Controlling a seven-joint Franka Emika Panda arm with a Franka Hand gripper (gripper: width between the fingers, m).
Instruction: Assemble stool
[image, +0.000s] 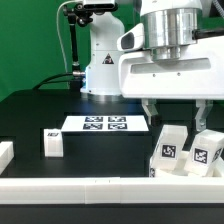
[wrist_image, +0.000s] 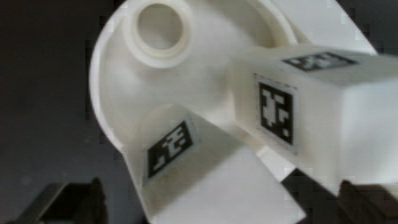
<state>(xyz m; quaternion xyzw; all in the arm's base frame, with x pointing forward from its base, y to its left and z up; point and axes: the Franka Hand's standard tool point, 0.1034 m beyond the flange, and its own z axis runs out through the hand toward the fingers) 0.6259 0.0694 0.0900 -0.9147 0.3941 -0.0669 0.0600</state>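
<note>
In the wrist view the stool's round white seat (wrist_image: 134, 90) fills most of the picture, with a round hole (wrist_image: 157, 20) near its rim. A chunky white leg (wrist_image: 302, 105) with a black-and-white tag stands against the seat. My gripper (wrist_image: 214, 205) is open, one dark finger (wrist_image: 75, 202) on each side of the leg and apart from it. In the exterior view the gripper (image: 176, 112) hangs just above two tagged white pieces (image: 170, 152) (image: 208, 152) at the right. A loose leg (image: 52, 143) lies at the left.
The marker board (image: 105, 124) lies flat on the black table behind the parts. A long white rail (image: 100, 186) runs along the front edge and a short one (image: 5, 152) sits at the left. The robot's base (image: 100, 60) stands at the back.
</note>
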